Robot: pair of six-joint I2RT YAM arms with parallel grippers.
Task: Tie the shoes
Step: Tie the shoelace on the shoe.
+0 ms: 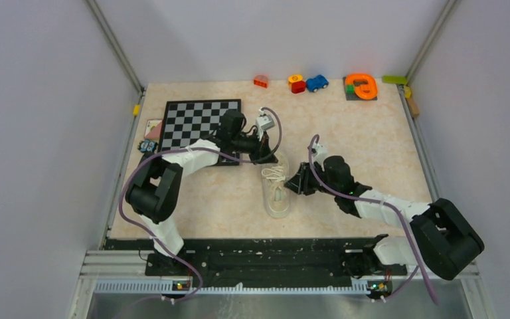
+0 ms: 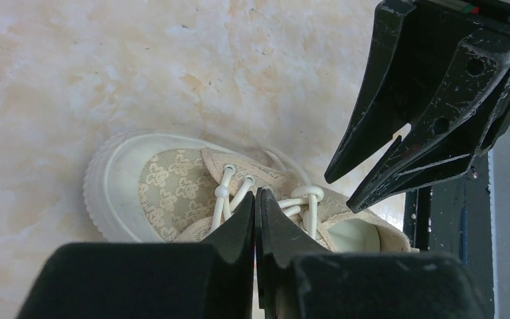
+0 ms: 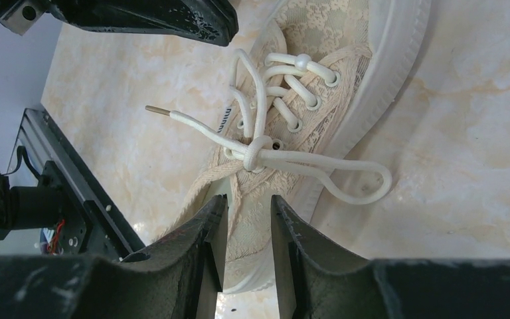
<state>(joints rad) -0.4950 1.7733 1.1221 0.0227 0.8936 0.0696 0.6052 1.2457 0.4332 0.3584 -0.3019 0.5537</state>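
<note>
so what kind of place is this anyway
Probably a robot lab test cell: blank walls box in the table, a left arm and right arm are bolted at its edge, and props lie about: chessboard, toy car, sneaker.

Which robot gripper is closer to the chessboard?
Left. The left gripper hovers just off a corner of the chessboard, by the toe of the shoe; the right gripper is beyond the shoe, farther away.

Overhead view; wrist views close over sneaker (image 2: 172, 193)
</note>
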